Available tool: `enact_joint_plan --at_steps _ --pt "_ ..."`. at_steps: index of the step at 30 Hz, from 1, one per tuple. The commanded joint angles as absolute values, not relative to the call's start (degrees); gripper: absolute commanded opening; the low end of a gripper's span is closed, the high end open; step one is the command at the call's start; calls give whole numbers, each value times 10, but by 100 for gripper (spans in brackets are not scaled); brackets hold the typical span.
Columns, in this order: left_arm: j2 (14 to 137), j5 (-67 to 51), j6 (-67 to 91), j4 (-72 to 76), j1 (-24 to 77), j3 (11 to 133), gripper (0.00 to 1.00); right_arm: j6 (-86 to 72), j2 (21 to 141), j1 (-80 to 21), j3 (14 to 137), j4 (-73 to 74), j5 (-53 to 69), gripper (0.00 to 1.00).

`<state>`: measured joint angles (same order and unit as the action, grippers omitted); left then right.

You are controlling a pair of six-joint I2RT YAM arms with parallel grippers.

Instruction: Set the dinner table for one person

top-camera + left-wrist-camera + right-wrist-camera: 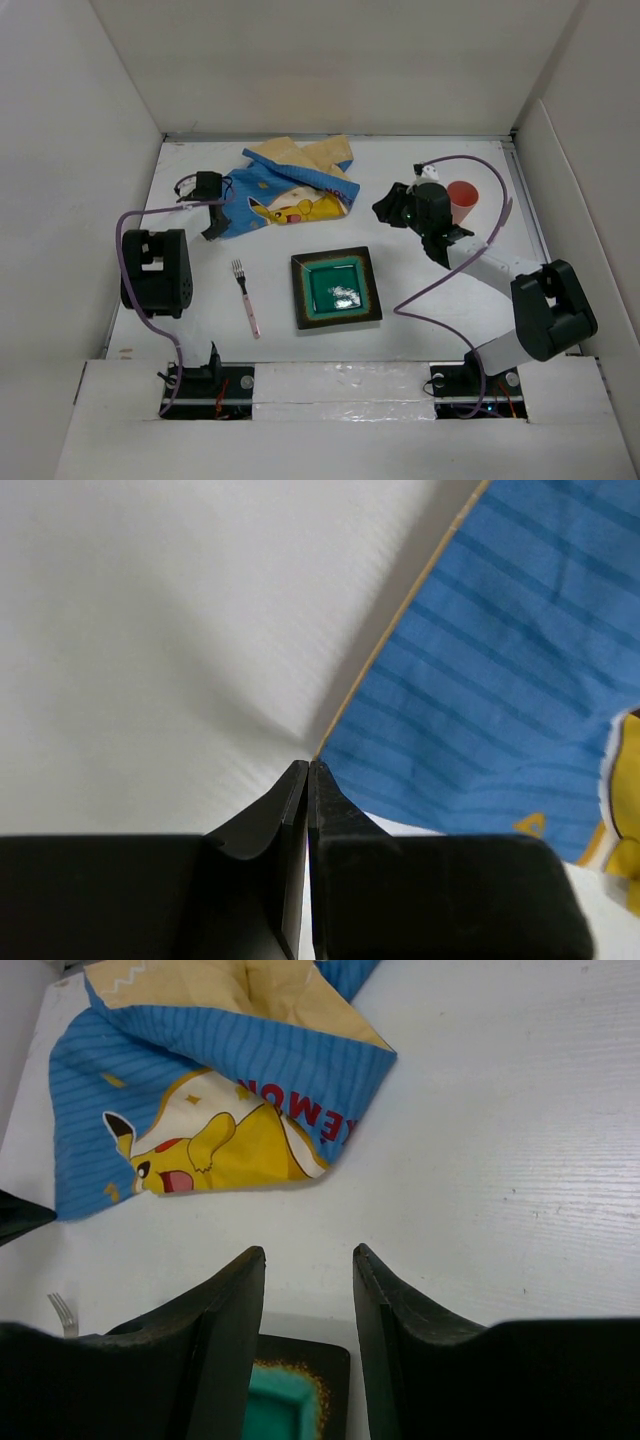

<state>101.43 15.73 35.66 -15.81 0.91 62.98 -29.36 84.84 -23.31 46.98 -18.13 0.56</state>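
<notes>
The white dinner table (420, 310) holds a square black plate with a teal centre (336, 288) and a pink-handled fork (246, 297) to its left. A crumpled blue cartoon-printed cloth mat (295, 190) lies at the back. My left gripper (212, 225) is at the mat's near-left corner. In the left wrist view its jaws (308, 765) are shut, with the corner of the mat (500, 660) meeting the tips and casting a shadow. My right gripper (385, 210) is open and empty (308, 1252), hovering just right of the mat (200, 1090).
A red cup (463, 200) stands at the back right, just behind my right wrist. White walls (60, 180) border the table on three sides. The fork's tines show at the left of the right wrist view (62, 1312).
</notes>
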Motion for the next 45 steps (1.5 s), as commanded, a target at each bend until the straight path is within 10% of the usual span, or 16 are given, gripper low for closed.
enact_joint_plan --at_steps 1,17,29,45 --pt "933 169 323 -197 1 618 0 -280 864 -228 479 -207 8 47" --pt "665 57 316 -115 -17 548 0 -281 965 -252 538 -185 12 62" --pt "597 3 326 -66 -17 512 0 -325 1157 -239 814 -27 -27 57" --pt "597 -59 324 -55 -17 515 0 -327 1196 -262 807 -47 19 48"
